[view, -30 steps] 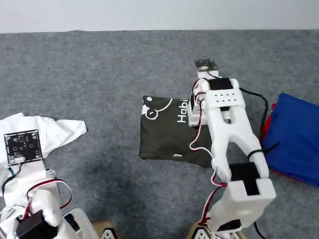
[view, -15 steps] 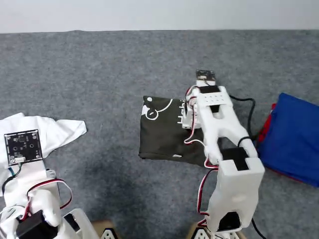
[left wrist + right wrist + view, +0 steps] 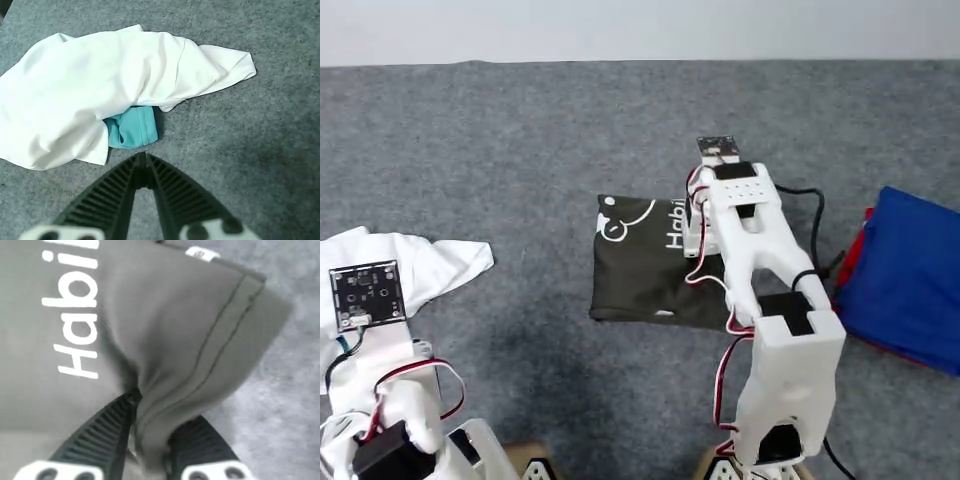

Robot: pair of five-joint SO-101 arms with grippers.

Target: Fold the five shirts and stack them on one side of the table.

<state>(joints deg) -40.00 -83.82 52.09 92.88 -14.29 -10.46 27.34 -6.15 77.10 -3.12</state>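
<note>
A folded black shirt [image 3: 645, 268] with white print lies mid-table. My right gripper [image 3: 145, 435] is shut on the black shirt [image 3: 165, 335], pinching a fold at its right edge, and its arm [image 3: 750, 240] covers that edge in the high view. A crumpled white shirt [image 3: 405, 265] lies at the left, with a teal shirt [image 3: 133, 127] poking out from under the white shirt [image 3: 100, 85]. My left gripper [image 3: 142, 165] hangs shut just short of the teal shirt, holding nothing. A blue shirt [image 3: 905, 280] lies over a red one [image 3: 860, 245] at the right edge.
Grey carpet [image 3: 520, 140] covers the table, bare across the back and between the white and black shirts. The left arm's base and camera board [image 3: 365, 295] sit over the white shirt at the front left.
My right arm has pulled back and swung left, dragging the black shirt a little to the left. The left arm and the other shirts have not moved.
</note>
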